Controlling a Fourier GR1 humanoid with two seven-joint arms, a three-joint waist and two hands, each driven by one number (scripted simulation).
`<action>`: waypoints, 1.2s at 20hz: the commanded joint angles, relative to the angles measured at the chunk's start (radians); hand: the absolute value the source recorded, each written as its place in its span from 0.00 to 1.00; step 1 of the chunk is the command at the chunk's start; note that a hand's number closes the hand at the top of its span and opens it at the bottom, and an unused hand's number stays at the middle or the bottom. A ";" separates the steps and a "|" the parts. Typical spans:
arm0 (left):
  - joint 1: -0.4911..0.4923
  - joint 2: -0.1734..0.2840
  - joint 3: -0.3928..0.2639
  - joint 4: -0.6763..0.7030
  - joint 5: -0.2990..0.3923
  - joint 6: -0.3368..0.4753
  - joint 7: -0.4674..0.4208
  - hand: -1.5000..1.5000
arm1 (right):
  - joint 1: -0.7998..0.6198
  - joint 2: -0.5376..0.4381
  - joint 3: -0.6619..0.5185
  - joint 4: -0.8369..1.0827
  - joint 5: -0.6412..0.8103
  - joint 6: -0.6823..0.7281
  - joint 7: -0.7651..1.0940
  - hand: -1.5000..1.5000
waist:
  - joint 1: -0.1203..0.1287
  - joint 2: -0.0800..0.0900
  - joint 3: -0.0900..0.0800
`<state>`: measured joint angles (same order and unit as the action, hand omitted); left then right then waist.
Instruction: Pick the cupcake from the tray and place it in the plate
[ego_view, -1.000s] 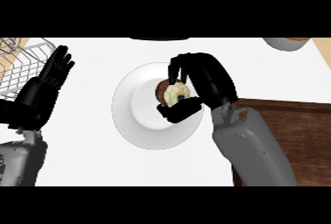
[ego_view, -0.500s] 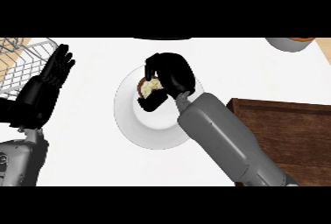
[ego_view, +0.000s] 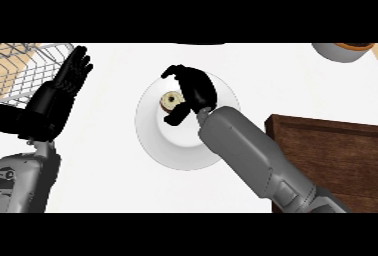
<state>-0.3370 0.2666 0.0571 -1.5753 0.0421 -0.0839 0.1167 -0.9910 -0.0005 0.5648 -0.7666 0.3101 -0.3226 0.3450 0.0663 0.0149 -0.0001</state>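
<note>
From my seat I see the right hand (ego_view: 193, 87) over the white plate (ego_view: 177, 150), which lies on the white counter (ego_view: 111, 185). The cupcake (ego_view: 172, 100) sits inside the plate, in its upper part, its pale top with a dark centre facing up. The fingers (ego_view: 174, 71) arch over the cupcake from above while the thumb (ego_view: 176, 117) comes in below it, so the hand is curled round the cupcake with the cake showing in the gap between them. The grey right forearm (ego_view: 251, 155) crosses the plate's right side. My left hand (ego_view: 63, 90) rests near the left edge, fingers straight and released, just beside a wire basket (ego_view: 29, 65). A dark wooden tray (ego_view: 332, 150) lies at the right, and a bowl (ego_view: 343, 51) shows at the top right corner.
</note>
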 joint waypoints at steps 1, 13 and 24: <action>-0.020 -0.031 -0.026 0.017 -0.017 0.009 -0.015 0.50 | -0.007 0.000 0.016 0.052 -0.162 -0.055 -0.108 0.00 | 0.011 0.006 0.000; 0.027 -0.006 0.025 -0.013 -0.005 0.010 0.005 0.50 | -0.024 0.000 -0.167 0.045 -0.435 -0.170 -0.372 0.00 | -0.037 -0.008 0.001; 0.067 0.039 0.090 -0.044 0.031 -0.035 0.010 0.50 | 0.194 -0.152 -0.313 -0.069 -0.494 -0.016 -0.510 0.00 | -0.068 -0.016 0.000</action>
<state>-0.2709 0.2737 0.1059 -1.6181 0.0461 -0.0908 0.1272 -0.9137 -0.1118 0.2786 -0.7846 -0.1718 -0.3925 -0.0815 0.0066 0.0010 0.0002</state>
